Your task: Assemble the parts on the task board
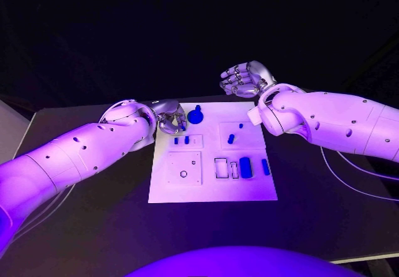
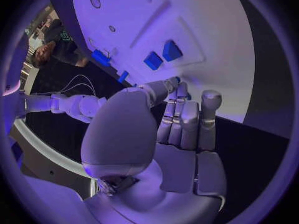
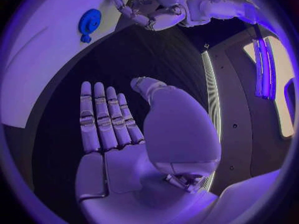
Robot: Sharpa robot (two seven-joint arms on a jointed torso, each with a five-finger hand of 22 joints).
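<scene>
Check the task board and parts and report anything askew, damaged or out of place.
Nothing stands out. The task board lies flat and square on the table, and the blue parts sit tidily on it. Left hand is at the board's far corner; right hand is beyond it.

Two white arms reach in from either side of the counter. The left hand [image 1: 172,120] hovers low, fingers curled downward, holding a small blue part. The right hand [image 1: 244,79] is raised near the far edge, fingers straight and together, palm empty.

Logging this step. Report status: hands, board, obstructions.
Left hand over task board's far-left corner, pinching a small blue part. Right hand open, beyond the far edge. Blue parts lie loose. Nothing blocking.
</scene>
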